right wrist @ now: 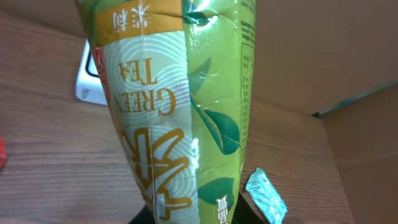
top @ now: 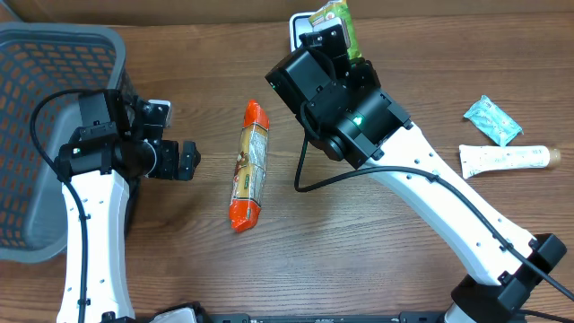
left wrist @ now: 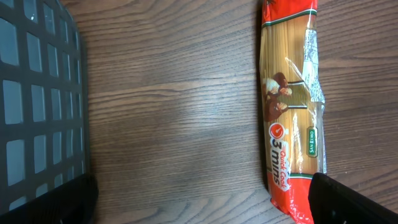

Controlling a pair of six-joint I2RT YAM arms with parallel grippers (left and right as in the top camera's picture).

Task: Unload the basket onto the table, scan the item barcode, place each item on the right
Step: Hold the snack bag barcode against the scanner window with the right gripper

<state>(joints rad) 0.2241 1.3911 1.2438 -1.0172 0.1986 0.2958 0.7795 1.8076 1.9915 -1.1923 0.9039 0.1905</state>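
A wooden table (top: pixel 179 54) seen from above, with two white robot arms reaching in from the near edge.

At the far left sits a dark grey plastic basket (top: pixel 54 135) with mesh walls. Just right of it, the left gripper (top: pixel 190 161) hovers over bare wood, pointing to the right with its jaws spread wide and nothing between them. In the left wrist view, its dark fingertips (left wrist: pixel 348 202) show only at the bottom corners.

Near the middle of the table, a long spaghetti packet (top: pixel 250 166) lies flat. It has orange-red ends and a clear middle, and it runs from far to near. It lies near the left gripper and does not touch it.

Right of centre, the right arm stretches toward the far edge. The right gripper (top: pixel 327 47) is clamped on a green tea packet (top: pixel 334 22), holding it up off the table. In the right wrist view, the packet (right wrist: pixel 180 106) fills the frame, with the words "GREEN TEA" printed on it. A barcode cannot be made out. A white box (top: pixel 297 29) with rounded corners sits on the table at the far edge, partly behind the packet.

On the right side, well apart from the arms, a small teal sachet (top: pixel 491 121) lies on the wood. A white tube (top: pixel 502 159) lies just nearer than it.
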